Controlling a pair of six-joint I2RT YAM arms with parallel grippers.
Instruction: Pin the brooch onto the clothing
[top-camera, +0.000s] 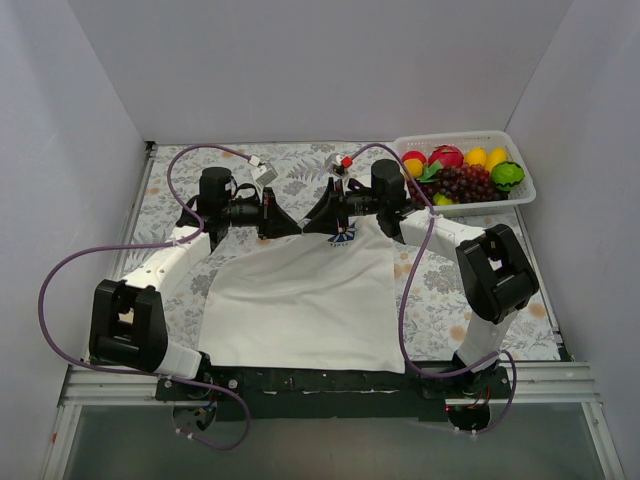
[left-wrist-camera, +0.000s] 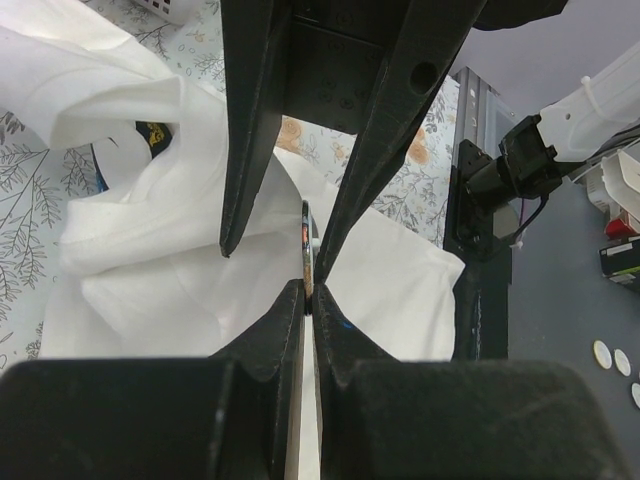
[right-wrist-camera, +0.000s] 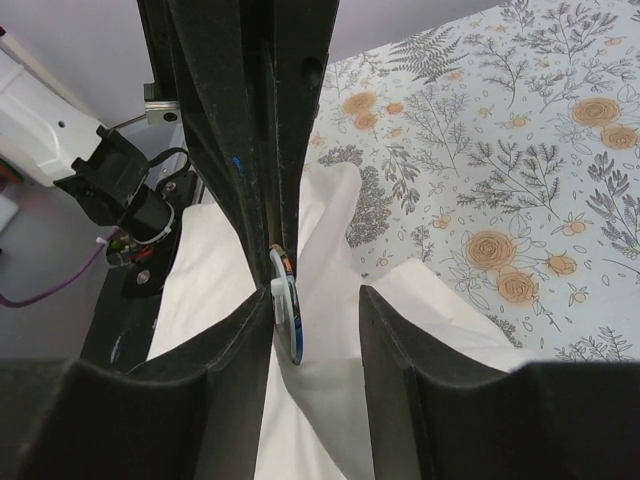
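Observation:
The white T-shirt (top-camera: 300, 300) lies spread on the table, its neck end bunched up under both grippers. My left gripper (top-camera: 296, 226) is shut on the brooch (left-wrist-camera: 306, 240), seen edge-on in the left wrist view between the closed tips (left-wrist-camera: 309, 290). In the right wrist view the brooch (right-wrist-camera: 290, 325) shows a blue rim and a white back piece. My right gripper (right-wrist-camera: 315, 295) is open and straddles the brooch and a raised fold of shirt (right-wrist-camera: 330, 420); the brooch sits against its left finger. In the top view the right gripper (top-camera: 312, 222) meets the left one and the brooch is hidden.
A white basket (top-camera: 455, 138) of toy fruit stands at the back right. A floral cloth (top-camera: 300, 165) covers the table. A small blue-and-white mark (top-camera: 343, 236) shows on the shirt under the right gripper. Purple cables loop beside both arms. Grey walls stand left, right and behind.

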